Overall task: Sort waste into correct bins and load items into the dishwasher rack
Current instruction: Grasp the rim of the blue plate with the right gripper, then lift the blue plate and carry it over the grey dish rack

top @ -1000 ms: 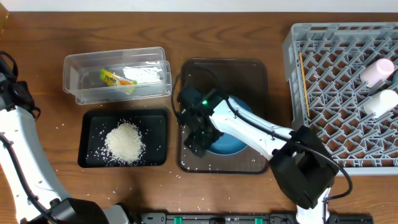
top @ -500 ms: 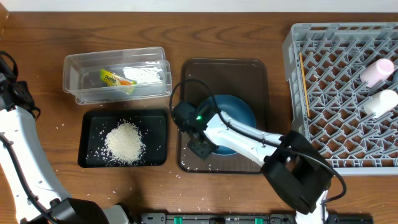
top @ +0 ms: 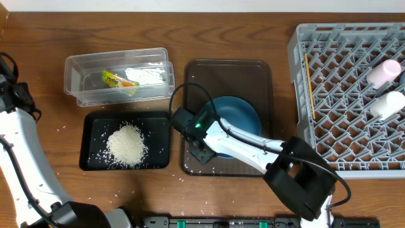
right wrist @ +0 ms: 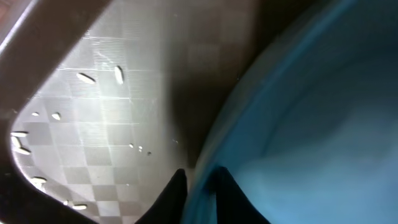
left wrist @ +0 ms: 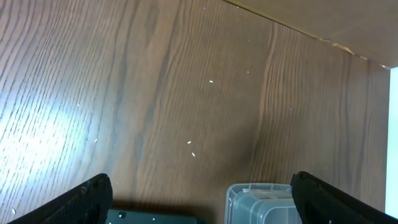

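A large dark-blue bowl (top: 242, 114) (right wrist: 311, 124) sits on the brown serving tray (top: 228, 71). My right gripper (top: 201, 151) (right wrist: 200, 186) is shut on the bowl's near-left rim, one finger inside and one outside. The grey dishwasher rack (top: 302, 39) at the right holds a pink cup (top: 384, 73), a white cup (top: 387, 104) and chopsticks (top: 309, 85). The clear tub (top: 73, 68) holds a yellow-green wrapper (top: 117, 81) and a white napkin (top: 149, 76). Rice (top: 126, 144) lies piled in the black tray (top: 88, 159). My left gripper (left wrist: 208, 202) hangs open over bare table.
Loose rice grains dot the brown tray's corner (right wrist: 25, 143) and the wooden table (left wrist: 193, 149). In the left wrist view a corner of the clear tub (left wrist: 261, 202) shows between the fingers. The left arm (top: 19, 139) runs along the table's left edge.
My right gripper slid left and toward the front along the bowl to its near-left rim and closed on it. The left arm has not moved.
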`<state>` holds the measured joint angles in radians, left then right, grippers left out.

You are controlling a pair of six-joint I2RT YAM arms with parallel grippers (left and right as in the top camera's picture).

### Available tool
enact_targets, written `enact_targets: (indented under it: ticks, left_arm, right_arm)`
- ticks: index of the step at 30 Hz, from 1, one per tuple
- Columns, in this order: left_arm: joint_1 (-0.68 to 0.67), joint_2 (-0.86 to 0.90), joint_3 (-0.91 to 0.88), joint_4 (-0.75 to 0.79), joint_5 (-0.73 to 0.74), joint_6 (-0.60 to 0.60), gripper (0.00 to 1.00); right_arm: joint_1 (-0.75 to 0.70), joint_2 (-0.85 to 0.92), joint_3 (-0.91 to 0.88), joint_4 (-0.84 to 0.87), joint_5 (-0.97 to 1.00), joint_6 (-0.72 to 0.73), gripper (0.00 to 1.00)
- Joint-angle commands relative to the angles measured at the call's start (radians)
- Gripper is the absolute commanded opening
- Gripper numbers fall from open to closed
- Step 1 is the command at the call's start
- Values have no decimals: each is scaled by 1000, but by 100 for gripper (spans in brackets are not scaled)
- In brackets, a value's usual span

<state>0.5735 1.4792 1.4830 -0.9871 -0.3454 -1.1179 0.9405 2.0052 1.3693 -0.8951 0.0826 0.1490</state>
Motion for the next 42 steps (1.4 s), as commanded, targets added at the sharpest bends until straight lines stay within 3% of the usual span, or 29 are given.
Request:
enact_targets:
  ticks: [1,3,10,16,28,34,42]
  left_arm:
    - [4,5,0,-3,-10,10,94]
    - [4,5,0,-3,-10,10,94]
    - [4,5,0,-3,-10,10,94]
    - [4,5,0,-3,-10,10,95]
    - [4,5,0,-3,-10,10,95]
    - [4,5,0,-3,-10,10,95]
    - [4,5,0,-3,-10,10,95]
  right_arm:
    - [9,-2,33,-12,10,15,8]
    - [9,-2,48,-19,10,16,1]
    - [7,-2,124,-77,7,15,1]
    - [-25,-2,294,-175,33,15,1]
    - [-323,-2,773,-412,90,7,1]
    - [-588,-3,875,-441,-145,-61,1]
    - [-991,-2,866,-418,-739,-204,1]
